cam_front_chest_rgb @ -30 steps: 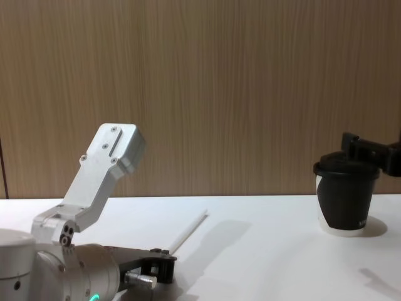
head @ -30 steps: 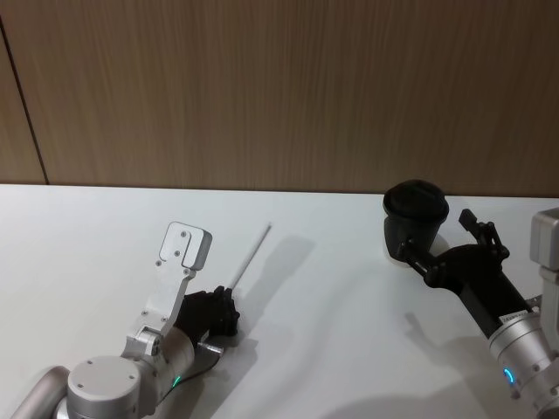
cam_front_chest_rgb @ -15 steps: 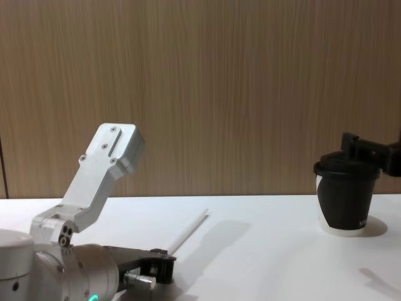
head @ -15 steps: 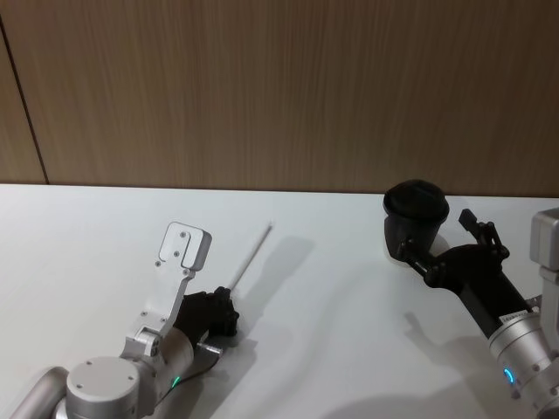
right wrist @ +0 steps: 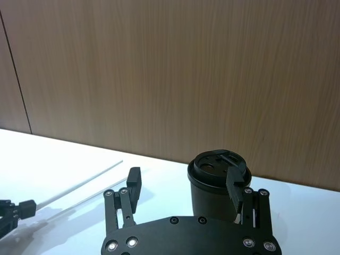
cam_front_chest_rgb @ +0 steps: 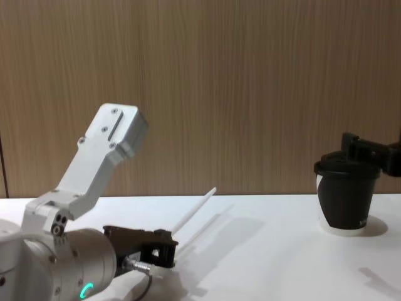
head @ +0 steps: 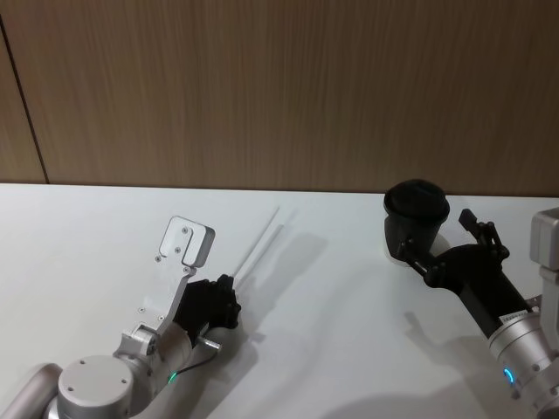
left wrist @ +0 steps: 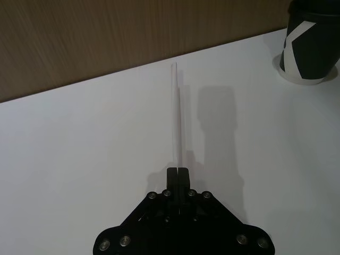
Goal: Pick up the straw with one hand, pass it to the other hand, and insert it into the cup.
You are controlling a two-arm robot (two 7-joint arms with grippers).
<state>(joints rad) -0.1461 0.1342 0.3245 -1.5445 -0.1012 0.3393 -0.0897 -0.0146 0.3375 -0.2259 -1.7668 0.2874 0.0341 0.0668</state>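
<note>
Head: left hand (head: 229,285) clamped shut on the straw (head: 255,244) at its near end, straw slanting up off the surface (head: 349,314); right hand (head: 435,232) open, holding nothing, just beside the cup (head: 417,202) | Left wrist: straw runs forward from closed fingers, cup farther off | Right wrist: lidded cup beyond spread fingers, contents hidden | Chest: straw tip well apart from cup

Thin white straw (head: 258,242) tilts upward; lidded black cup (head: 416,218) stands upright.
</note>
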